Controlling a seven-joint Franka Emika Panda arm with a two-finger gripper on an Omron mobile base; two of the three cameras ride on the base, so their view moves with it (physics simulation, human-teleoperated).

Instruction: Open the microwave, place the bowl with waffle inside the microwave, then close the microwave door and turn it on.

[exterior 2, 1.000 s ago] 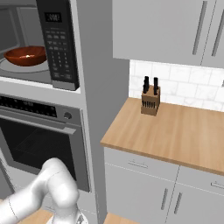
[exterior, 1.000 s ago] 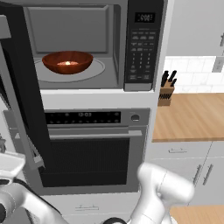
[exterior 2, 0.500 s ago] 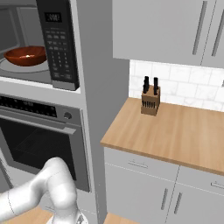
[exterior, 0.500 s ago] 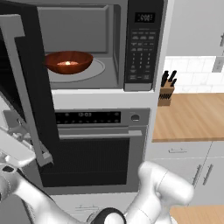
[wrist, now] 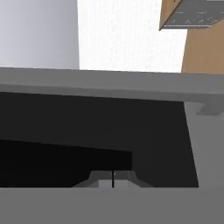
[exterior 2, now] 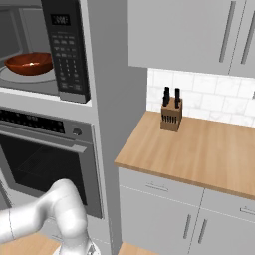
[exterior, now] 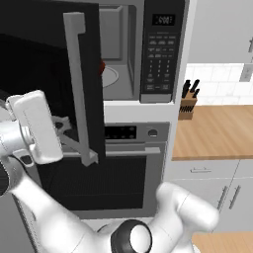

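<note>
The microwave (exterior: 163, 54) is built in above the oven. Its door (exterior: 44, 59), a black panel with a long silver bar handle (exterior: 79, 84), stands swung most of the way across the opening. My gripper (exterior: 62, 129) is shut and empty, pressed against the door's outer face low beside the handle. In the hand view the fingertips (wrist: 105, 180) meet in front of the black door (wrist: 87, 131), with the handle (wrist: 109, 85) running across above them. The bowl with waffle (exterior 2: 29, 63) sits on the turntable inside the cavity. From the left, a red sliver of the bowl (exterior: 102, 66) shows past the door's edge.
The wall oven (exterior 2: 45, 154) with its horizontal handle sits under the microwave. To the right runs a wooden counter (exterior 2: 199, 149) with a knife block (exterior 2: 171, 114) against the tiled wall, grey cabinets (exterior 2: 164, 209) below and upper cabinets (exterior 2: 199, 30) above.
The door has swung from wide open towards the cavity, and it now hides most of the bowl in the left base view. My hand has risen and moved right with it.
</note>
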